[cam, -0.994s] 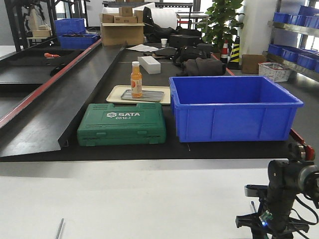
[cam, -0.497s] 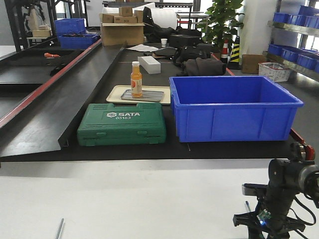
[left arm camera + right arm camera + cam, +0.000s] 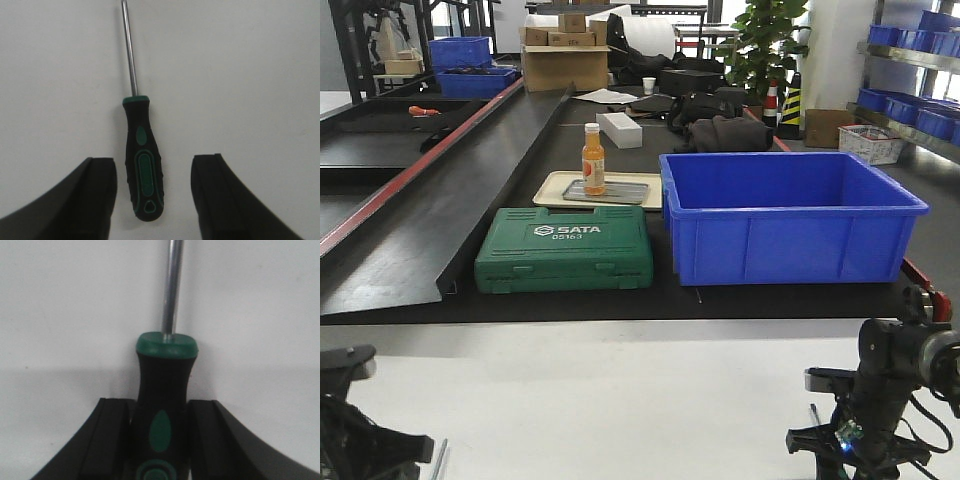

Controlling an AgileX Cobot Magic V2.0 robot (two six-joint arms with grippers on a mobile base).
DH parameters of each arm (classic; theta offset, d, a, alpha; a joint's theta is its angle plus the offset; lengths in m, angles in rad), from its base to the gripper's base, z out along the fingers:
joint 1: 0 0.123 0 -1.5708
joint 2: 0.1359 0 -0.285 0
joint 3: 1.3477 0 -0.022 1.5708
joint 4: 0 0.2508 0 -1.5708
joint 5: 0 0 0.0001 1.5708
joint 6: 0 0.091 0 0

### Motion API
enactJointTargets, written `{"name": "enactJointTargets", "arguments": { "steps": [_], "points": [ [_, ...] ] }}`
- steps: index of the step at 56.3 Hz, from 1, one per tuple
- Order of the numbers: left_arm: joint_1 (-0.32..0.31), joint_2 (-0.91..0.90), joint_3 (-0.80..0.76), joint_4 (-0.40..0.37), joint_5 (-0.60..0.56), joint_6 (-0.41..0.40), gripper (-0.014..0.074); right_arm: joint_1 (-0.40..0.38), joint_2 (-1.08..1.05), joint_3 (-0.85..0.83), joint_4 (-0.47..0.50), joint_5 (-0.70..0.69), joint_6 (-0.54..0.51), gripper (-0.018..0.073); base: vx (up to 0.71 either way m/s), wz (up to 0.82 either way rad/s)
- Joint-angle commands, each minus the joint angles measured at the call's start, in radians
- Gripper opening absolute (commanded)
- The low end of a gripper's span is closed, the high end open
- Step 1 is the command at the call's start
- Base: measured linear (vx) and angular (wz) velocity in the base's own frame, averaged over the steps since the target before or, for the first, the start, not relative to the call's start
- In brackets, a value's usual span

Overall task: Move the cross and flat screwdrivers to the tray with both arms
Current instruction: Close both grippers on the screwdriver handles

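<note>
Left gripper (image 3: 153,172) spread wide, first screwdriver (image 3: 141,150) lying loose between its fingers; right gripper (image 3: 160,410) pinches second screwdriver (image 3: 167,347) by its handle.

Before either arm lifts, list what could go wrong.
1. The left gripper is open, and the left screwdriver lies nearer one finger; closing may shove it sideways.
2. The right gripper pinches the right screwdriver by its rounded handle; it could twist.
3. A bottle stands on the tray; placing may topple it.

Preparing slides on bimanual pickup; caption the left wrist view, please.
Left gripper open, fingers flanking but not touching the handle of a screwdriver lying on the white table, shaft pointing away.
</note>
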Motion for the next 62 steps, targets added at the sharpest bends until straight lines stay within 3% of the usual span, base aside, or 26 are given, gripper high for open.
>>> {"name": "enactJointTargets", "arguments": {
  "steps": [1, 28, 53, 62],
  "points": [
    [-0.019, 0.029, -0.034, -0.015, -0.057, -0.011, 0.0465, -0.002, -0.043, -0.019, 0.029, -0.054, -0.002, -0.0008, 0.0, 0.0],
    [-0.023, 0.202, -0.053, -0.014, -0.061, -0.07, 0.0465, -0.002, -0.043, -0.019, 0.035, -0.054, -0.008, -0.0008, 0.0, 0.0],
    [-0.023, 0.31, -0.127, -0.011, 0.032, -0.12, 0.0464, -0.002, -0.042, -0.019, 0.056, -0.055, -0.008, -0.0008, 0.0, 0.0],
    [-0.023, 0.325, -0.127, -0.008, 0.038, -0.153, 0.0412, -0.002, -0.042, -0.019, 0.056, -0.059, -0.008, -0.0008, 0.0, 0.0]
  ]
}}
